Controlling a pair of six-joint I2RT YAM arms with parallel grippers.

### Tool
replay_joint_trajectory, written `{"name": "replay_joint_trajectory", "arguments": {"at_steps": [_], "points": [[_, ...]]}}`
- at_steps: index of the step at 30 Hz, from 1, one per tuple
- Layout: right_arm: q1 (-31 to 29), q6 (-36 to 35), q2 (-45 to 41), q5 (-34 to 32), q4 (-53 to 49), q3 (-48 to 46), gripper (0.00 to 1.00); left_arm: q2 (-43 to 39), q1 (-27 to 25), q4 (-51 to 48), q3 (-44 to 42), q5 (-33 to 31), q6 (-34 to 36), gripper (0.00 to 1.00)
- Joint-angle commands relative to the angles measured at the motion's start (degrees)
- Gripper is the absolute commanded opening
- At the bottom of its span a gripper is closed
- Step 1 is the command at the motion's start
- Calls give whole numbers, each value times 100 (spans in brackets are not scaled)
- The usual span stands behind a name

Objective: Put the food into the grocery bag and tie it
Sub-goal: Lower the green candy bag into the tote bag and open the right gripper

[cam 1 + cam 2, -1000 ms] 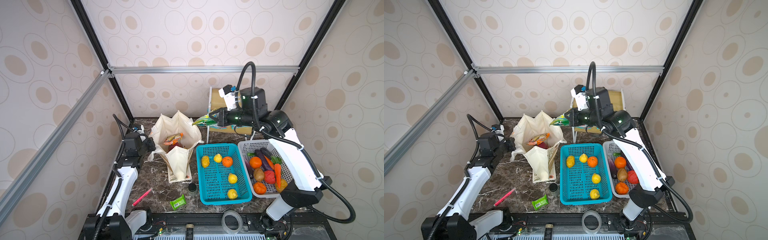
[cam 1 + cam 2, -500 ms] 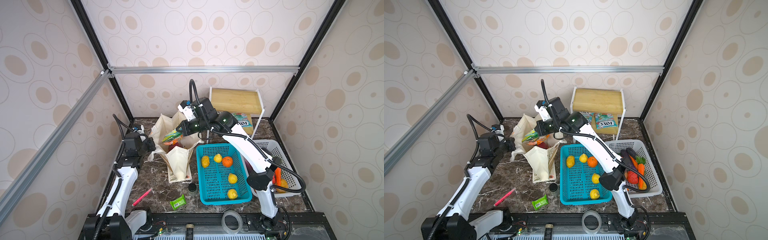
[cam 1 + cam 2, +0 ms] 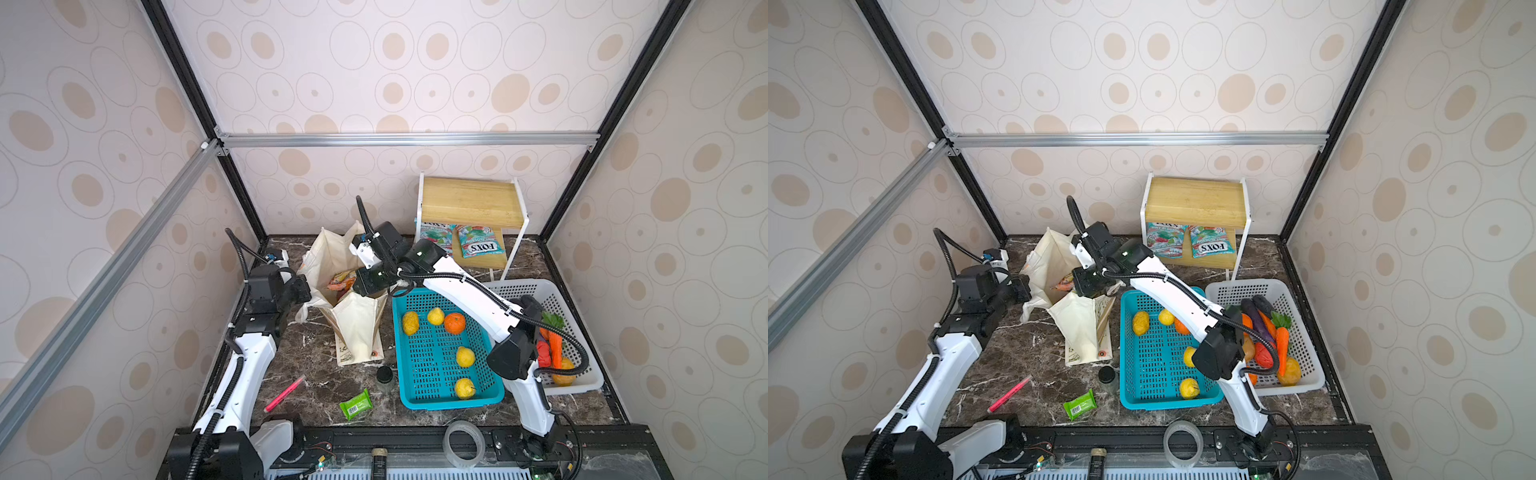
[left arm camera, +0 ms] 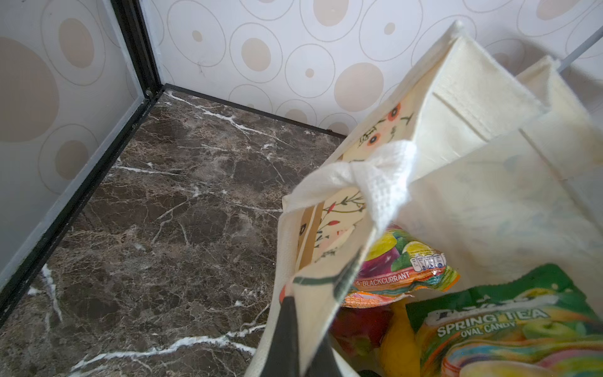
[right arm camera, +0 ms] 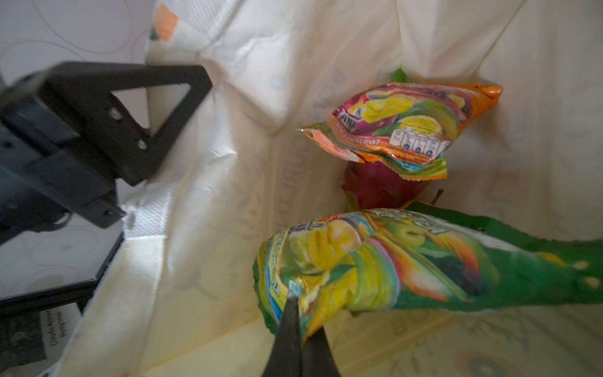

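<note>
Where the bag stands: bag (image 3: 357, 328) upright and open, 10 o'clock on the desk (image 3: 316, 357).
Left jaws: clenched on the bag's rim beside a white handle (image 4: 378, 182).
Right jaws: inside the bag's mouth, clamped on the green packet (image 5: 424, 261).
In the bag: two packets, green and orange packet (image 5: 401, 130); one dragon fruit (image 5: 378, 189), mostly under the orange one; one yellow fruit (image 4: 396, 346), cut off.
Shelf (image 3: 469, 201), 1 o'clock: two shelf packets (image 3: 480, 247).
Blue basket (image 3: 451, 402), centre: five fruits (image 3: 465, 356), four yellow, one orange.
White basket (image 3: 577, 386), 3 o'clock: produce (image 3: 556, 349) partly behind the right arm (image 3: 469, 295), not countable.
Loose, 7 o'clock: one marker (image 3: 284, 392), one wrapper (image 3: 355, 405), one jar (image 3: 384, 374).
Writing: "SPRING TEA OVAL CANDY" on green; "BLACKCURRANT" on orange; "FOXS" on shelf packets; bag's print unreadable.
</note>
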State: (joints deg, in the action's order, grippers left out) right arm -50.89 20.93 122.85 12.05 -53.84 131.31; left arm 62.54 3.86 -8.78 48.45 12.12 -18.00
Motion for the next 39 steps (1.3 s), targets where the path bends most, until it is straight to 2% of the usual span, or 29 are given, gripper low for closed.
{"name": "replay_joint_trajectory", "arguments": {"at_steps": [1,4,6,9,11,13,16,23,28,34,35,37,39], "points": [[-109,-291,-9,-939,-354,-235,0,-142,27,163,50,71,15,0],[-141,-381,76,-1515,-669,-189,6,-146,27,174,42,68,1,0],[-142,-396,111,-1707,-872,-21,16,-148,25,174,43,68,4,0],[-149,-420,24,-1703,-860,-5,38,-137,26,170,43,62,2,0],[-161,-419,-101,-1697,-813,-8,56,-138,25,174,47,67,6,0],[-166,-381,-242,-1755,-762,-4,67,-144,27,175,44,61,5,0],[-163,-275,-550,-1992,-655,-38,71,-150,27,171,42,61,6,0],[-52,-42,-1473,-2598,-104,-881,80,-171,19,182,42,105,-1,0],[403,251,-1706,-2137,129,-1492,80,-164,21,192,50,170,-3,0],[798,570,-1878,-1409,981,-2573,69,-181,27,202,37,158,-7,0],[810,604,-1846,-1358,1056,-2660,66,-181,27,199,34,150,-7,0],[832,625,-1753,-1296,1053,-2681,52,-173,24,196,38,149,-10,0],[835,635,-1676,-1149,998,-2623,25,-164,27,185,34,144,-11,0]]}}
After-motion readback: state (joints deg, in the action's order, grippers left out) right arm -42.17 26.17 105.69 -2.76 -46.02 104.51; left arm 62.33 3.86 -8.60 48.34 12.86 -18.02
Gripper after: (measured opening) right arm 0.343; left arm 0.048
